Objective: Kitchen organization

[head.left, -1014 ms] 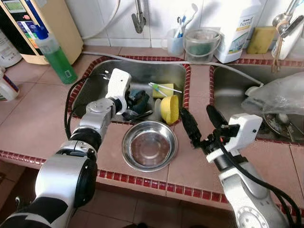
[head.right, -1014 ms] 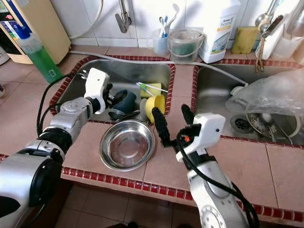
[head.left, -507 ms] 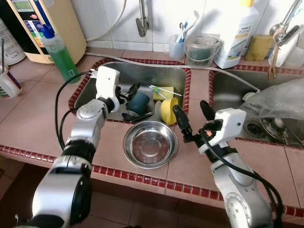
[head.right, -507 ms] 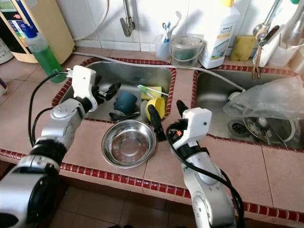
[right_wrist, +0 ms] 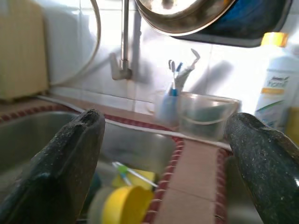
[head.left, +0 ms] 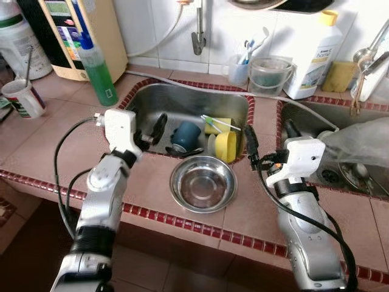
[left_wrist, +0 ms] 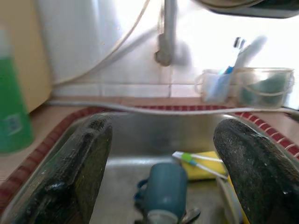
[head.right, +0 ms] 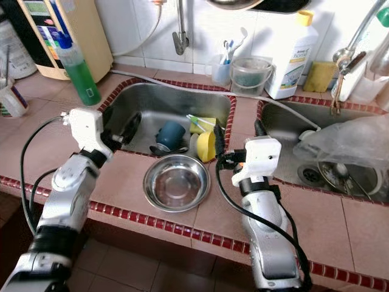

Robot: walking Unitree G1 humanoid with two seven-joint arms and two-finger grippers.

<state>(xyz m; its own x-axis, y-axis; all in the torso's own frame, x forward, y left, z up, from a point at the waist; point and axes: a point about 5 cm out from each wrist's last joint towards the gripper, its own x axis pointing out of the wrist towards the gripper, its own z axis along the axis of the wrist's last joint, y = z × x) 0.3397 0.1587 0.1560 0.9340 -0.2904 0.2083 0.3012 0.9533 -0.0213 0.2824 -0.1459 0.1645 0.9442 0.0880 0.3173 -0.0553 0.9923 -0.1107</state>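
Pinkish-brown tiles edged with dark red trim form a kitchen counter [head.left: 42, 140] holding two steel sinks side by side. A round steel bowl [head.left: 203, 183] sits upright on the counter's front strip, just in front of the left sink [head.left: 182, 106]. Inside that sink, near its front wall, a dark blue mug [head.left: 185, 135] lies on its side, with a yellow cup [head.left: 226, 146] tipped over just to its right and a yellow sponge [head.left: 214, 125] with a green-handled brush [head.left: 220, 123] lying across it behind them. The left gripper [head.left: 157, 130] hangs over the front left part of this sink, near the mug but apart from it, its two black fingers spread wide with nothing between them. The right gripper [head.left: 268, 139] hovers over the tiled strip between the two sinks, just right of the yellow cup, fingers also spread wide and empty. The right sink [head.left: 304, 118] holds a crumpled clear plastic bag [head.left: 361, 134]. Along the back wall stand a tap [head.left: 198, 36], a clear cup of toothbrushes [head.left: 240, 66], a small clear pail [head.left: 267, 74] and a white detergent bottle [head.left: 317, 55]. At the left, a green bottle of liquid [head.left: 97, 70] stands beside a beige appliance [head.left: 85, 30], with a patterned mug [head.left: 23, 98] nearer the counter's edge.
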